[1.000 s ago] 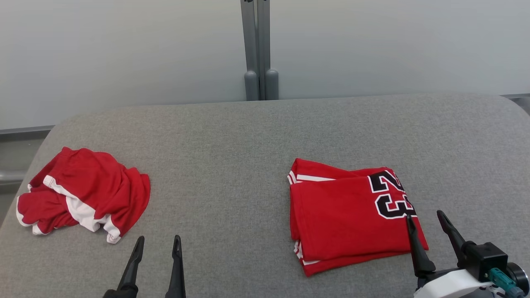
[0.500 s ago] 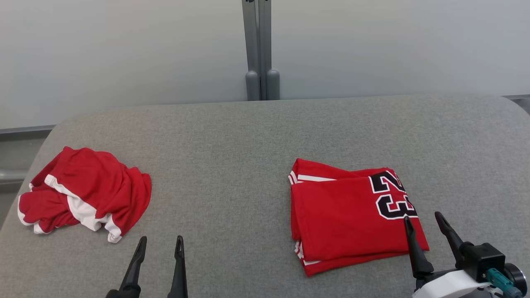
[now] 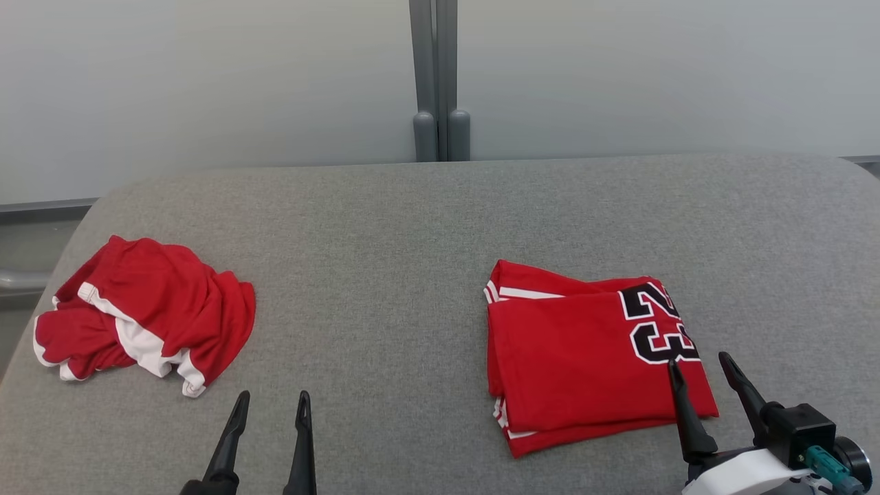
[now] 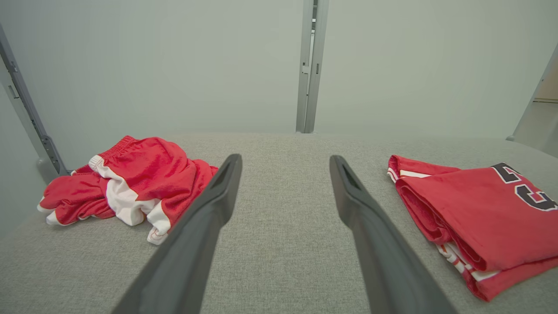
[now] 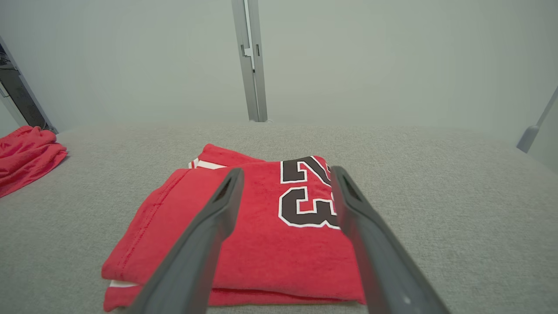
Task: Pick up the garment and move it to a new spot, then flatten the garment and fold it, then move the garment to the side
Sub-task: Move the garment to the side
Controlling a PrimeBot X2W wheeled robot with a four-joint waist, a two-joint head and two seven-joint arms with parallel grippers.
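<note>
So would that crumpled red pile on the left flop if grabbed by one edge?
Probably: the crumpled red garment lies in soft folds, so it looks limp and would likely dangle and unfurl. It looks thin, so probably light. Pushed across the grey fabric surface, it would likely bunch rather than slide.

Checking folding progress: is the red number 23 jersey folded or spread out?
Folded. The jersey lies as a compact rectangle on the grey surface, stacked layers showing at its near edge.

Grey fabric surface (image 3: 385, 227); pale wall (image 3: 206, 82); grey post (image 3: 440, 75).
</note>
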